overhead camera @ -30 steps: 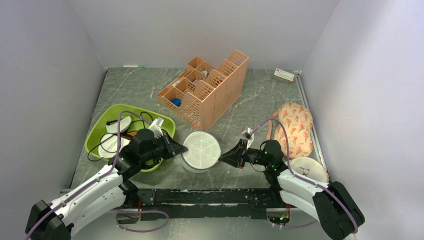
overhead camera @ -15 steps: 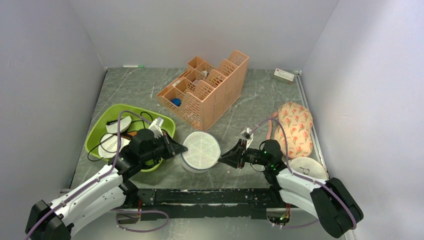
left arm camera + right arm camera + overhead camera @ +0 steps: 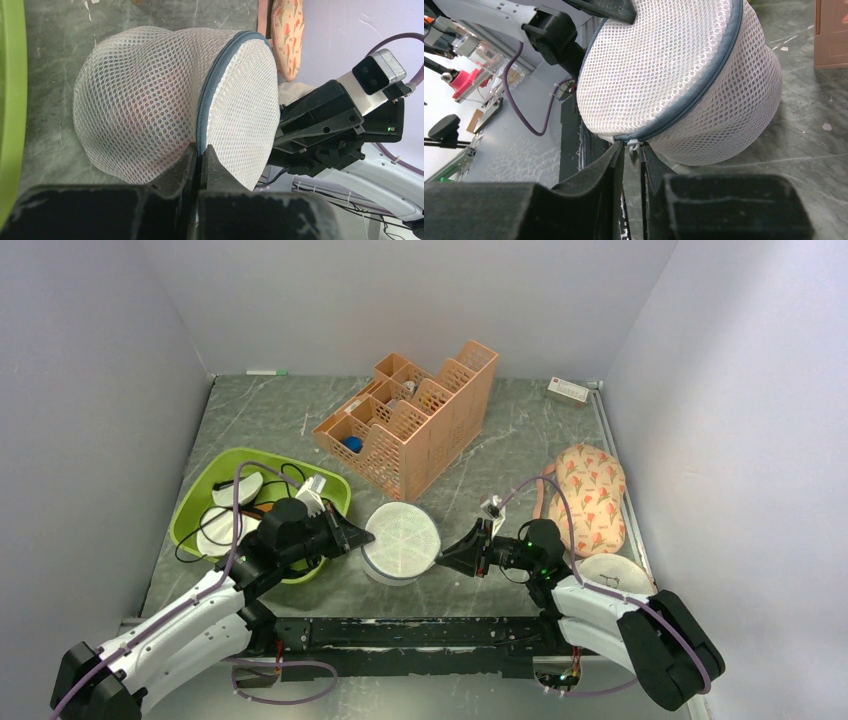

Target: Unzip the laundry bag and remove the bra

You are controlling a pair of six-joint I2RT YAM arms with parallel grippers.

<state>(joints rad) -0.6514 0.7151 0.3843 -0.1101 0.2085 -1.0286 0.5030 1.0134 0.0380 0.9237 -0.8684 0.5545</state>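
The laundry bag (image 3: 400,540), a round white mesh drum with a grey-blue zipper round its lid, stands near the table's front middle. A reddish tint of the bra (image 3: 142,117) shows through the mesh. My left gripper (image 3: 365,537) is at the bag's left side, shut on the zipper seam (image 3: 201,148). My right gripper (image 3: 440,558) reaches in from the right. Its fingers stand slightly apart, and the small white zipper pull (image 3: 634,145) hangs between their tips (image 3: 632,148). The zipper looks closed along its visible length (image 3: 704,85).
A green tray (image 3: 190,525) with white items and black cords lies left of the bag. An orange compartment organizer (image 3: 410,420) stands behind. A flower-print cloth (image 3: 592,495), a beige round pouch (image 3: 617,577) and a small box (image 3: 567,390) lie at the right.
The right gripper has edged slightly left toward the bag. The left arm and the bag have stayed where they were.
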